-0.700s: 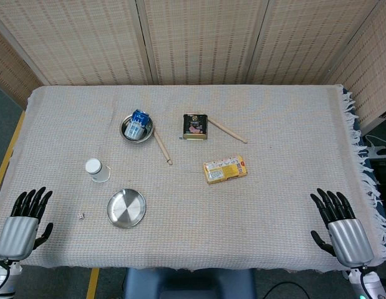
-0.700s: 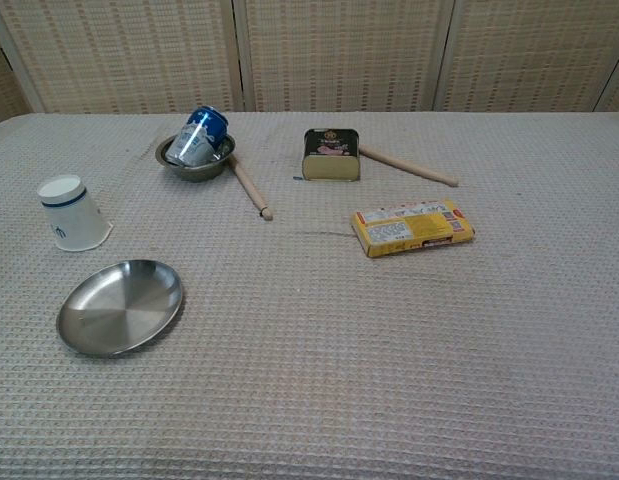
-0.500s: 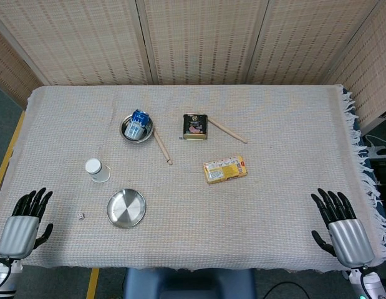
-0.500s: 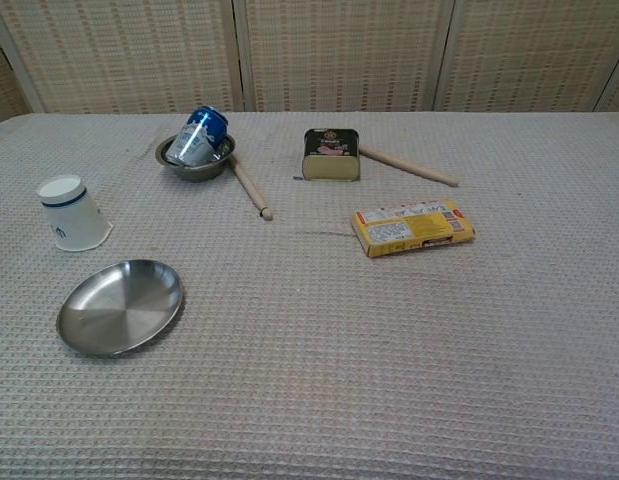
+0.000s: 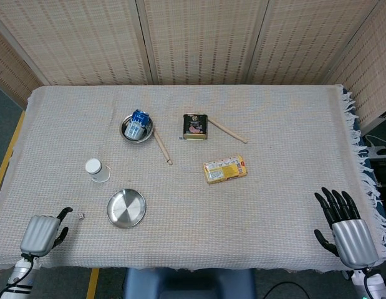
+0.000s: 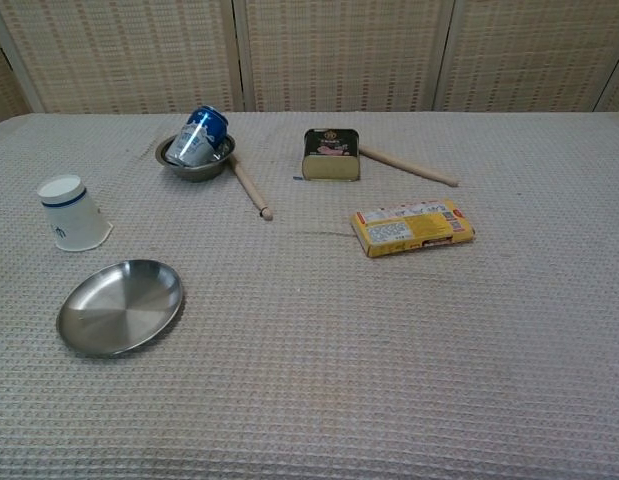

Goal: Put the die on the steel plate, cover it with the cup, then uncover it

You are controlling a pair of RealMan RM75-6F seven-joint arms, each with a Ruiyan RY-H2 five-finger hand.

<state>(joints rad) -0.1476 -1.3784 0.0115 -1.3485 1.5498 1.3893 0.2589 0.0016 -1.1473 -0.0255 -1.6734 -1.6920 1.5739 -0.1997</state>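
Die [image 5: 81,215] tiny, hard, light (slippery): pinch opposite faces. Left hand [image 5: 42,233] curled, empty; right hand [image 5: 346,229] spread, empty.

Looks like a staged robot test room: worktop [image 5: 286,124] draped in a waffle-weave cloth [image 5: 180,243] with a fringed edge, boxed in by woven folding screens [image 5: 199,37], yellow floor tape [image 5: 93,283] below.

Head cam high, looks down on whole table [image 5: 286,124] — chest cam low, nearer, same middle.
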